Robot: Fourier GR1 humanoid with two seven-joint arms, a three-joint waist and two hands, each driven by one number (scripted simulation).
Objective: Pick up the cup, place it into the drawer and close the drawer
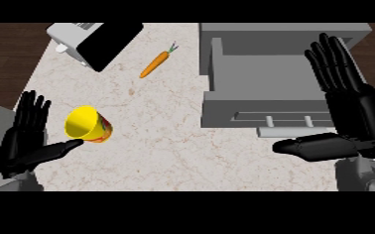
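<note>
A yellow cup (89,124) stood upright beside the open left hand (28,139); likely light, rigid, best gripped around its body. The right hand (338,109) hovered open beside the drawer (264,74).

I count one yellow cup (89,125), one carrot (155,64), one open grey drawer (256,84), one toaster (92,39), and two black hands: left (26,144), right (341,109).

Even, bright light falls on the pale counter (168,129), with hardly any shadows, glare or blur.
</note>
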